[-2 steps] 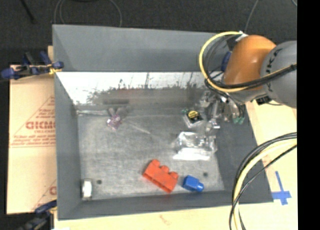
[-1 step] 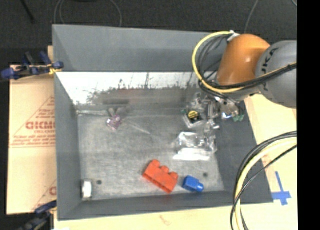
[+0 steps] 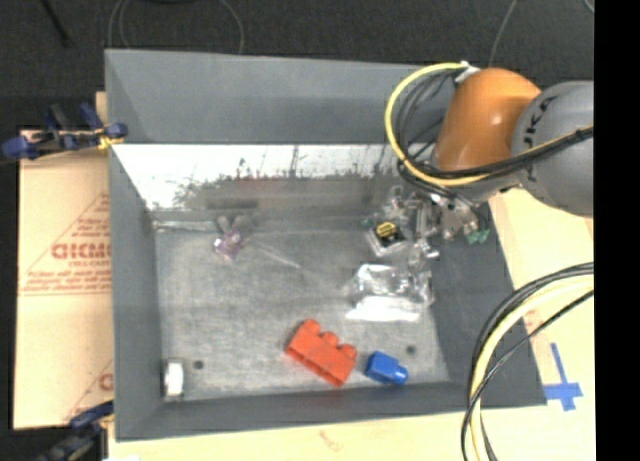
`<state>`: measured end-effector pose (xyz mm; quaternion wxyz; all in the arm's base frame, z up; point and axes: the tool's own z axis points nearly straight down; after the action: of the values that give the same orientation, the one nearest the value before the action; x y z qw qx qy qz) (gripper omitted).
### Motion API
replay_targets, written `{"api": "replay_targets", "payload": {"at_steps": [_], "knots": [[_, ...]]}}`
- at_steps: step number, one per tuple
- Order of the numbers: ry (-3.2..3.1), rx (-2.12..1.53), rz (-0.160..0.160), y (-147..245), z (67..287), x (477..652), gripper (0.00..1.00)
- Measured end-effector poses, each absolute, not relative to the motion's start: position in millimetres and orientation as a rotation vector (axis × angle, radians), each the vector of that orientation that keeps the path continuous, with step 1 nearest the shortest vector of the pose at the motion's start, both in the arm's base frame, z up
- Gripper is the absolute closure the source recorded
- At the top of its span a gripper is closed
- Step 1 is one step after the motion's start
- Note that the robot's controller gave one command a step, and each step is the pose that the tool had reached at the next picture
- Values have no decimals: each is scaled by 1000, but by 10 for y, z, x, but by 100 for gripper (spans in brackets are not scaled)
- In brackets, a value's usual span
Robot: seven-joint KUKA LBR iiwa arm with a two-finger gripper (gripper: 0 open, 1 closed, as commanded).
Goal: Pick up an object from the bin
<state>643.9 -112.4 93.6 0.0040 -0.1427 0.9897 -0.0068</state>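
In the right half of the bin (image 3: 250, 99), close to its right wall, the gripper (image 3: 415, 249) hangs low under the orange cover (image 3: 480, 119). It is over the far edge of a crumpled clear packet (image 3: 385, 294) that lies on the floor. Whether the gripper is spread or pressed together I cannot tell, because its metal parts and the glossy film run together there. Nothing shows pinched in it. The packet is the nearest thing, so I judge it the likely pick.

Toward the near wall lie a red brick (image 3: 320, 351) and, just beside it on the right, a blue piece (image 3: 385, 369). Both are near the packet but apart from it. A pale pink bit (image 3: 228, 244) sits well apart at the left, and a white bit (image 3: 173, 379) lies in the near left corner.

To do this step well, the gripper should come down on a raised fold of the packet, not on its flat rim, since thin film will likely slide or flatten under a shallow pinch. It should reach the floor before closing and keep clear of the right wall. It should then lift straight up, so the limp packet does not drag over the brick. A firm close on a bunched part looks the safest hold.
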Motion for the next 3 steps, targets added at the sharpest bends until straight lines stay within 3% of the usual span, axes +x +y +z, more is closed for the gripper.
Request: {"api": "replay_targets", "payload": {"at_steps": [1, 2, 3], "knots": [[3100, -464, -6, -1183, 937, 6479, 100], [3096, -463, -9, -1199, 1140, 6507, 100], [3101, -463, -4, -1190, 1114, 6495, 0]]}}
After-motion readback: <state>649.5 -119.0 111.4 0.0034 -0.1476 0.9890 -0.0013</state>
